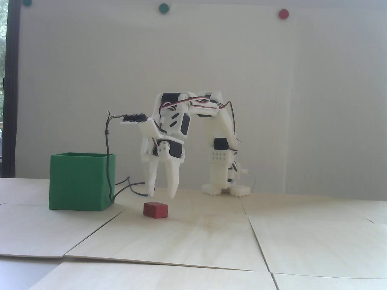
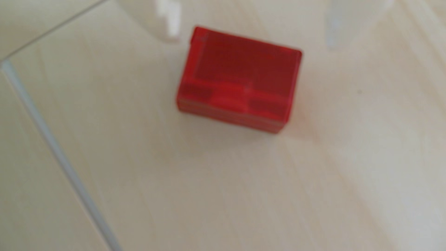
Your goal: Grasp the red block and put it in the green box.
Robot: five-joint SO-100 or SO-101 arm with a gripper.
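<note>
The red block point(image 1: 155, 209) lies flat on the pale wooden table, right of the green box point(image 1: 81, 181). It fills the upper middle of the wrist view point(image 2: 239, 79). My white gripper point(image 1: 161, 193) hangs just above and slightly behind the block, pointing down, jaws open and empty. In the wrist view the gripper point(image 2: 251, 41) enters from the top edge, with one blurred fingertip point(image 2: 169, 21) left of the block and the other fingertip point(image 2: 334, 31) to its right. The green box stands open-topped and is out of the wrist view.
A dark cable point(image 1: 107, 163) hangs from the wrist camera in front of the box's right side. The arm's base point(image 1: 225, 187) stands behind the block. Seams point(image 1: 254, 232) run between the table's boards. Round magnets point(image 1: 283, 13) sit on the white wall.
</note>
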